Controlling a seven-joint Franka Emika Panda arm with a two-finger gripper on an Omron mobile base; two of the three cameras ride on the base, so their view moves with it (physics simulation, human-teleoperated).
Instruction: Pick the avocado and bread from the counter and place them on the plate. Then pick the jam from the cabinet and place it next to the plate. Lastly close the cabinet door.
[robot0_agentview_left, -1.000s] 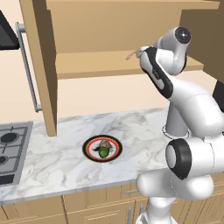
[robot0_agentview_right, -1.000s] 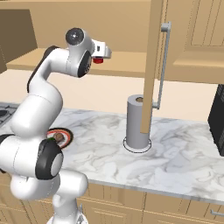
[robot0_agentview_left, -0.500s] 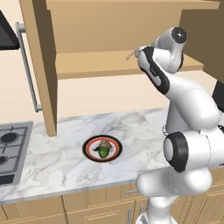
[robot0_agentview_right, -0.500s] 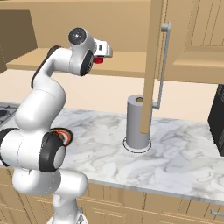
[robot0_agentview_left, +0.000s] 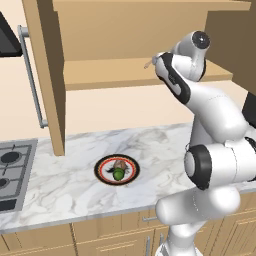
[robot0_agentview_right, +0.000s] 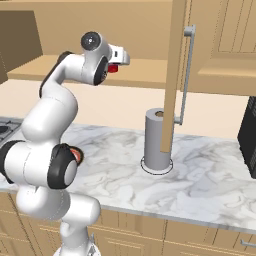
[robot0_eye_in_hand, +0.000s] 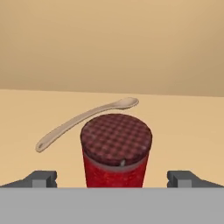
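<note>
Between the wide-open, empty pincer (robot0_eye_in_hand: 113, 178) fingertips (robot0_eye_in_hand: 43, 178), the jam (robot0_eye_in_hand: 116, 151) stands upright on the cabinet shelf (robot0_eye_in_hand: 192, 131), base cut off; spoon (robot0_eye_in_hand: 83, 118) lies behind.

Matt wood cabinet (robot0_agentview_left: 125, 75); veined marble counter (robot0_agentview_left: 75, 185)
</note>
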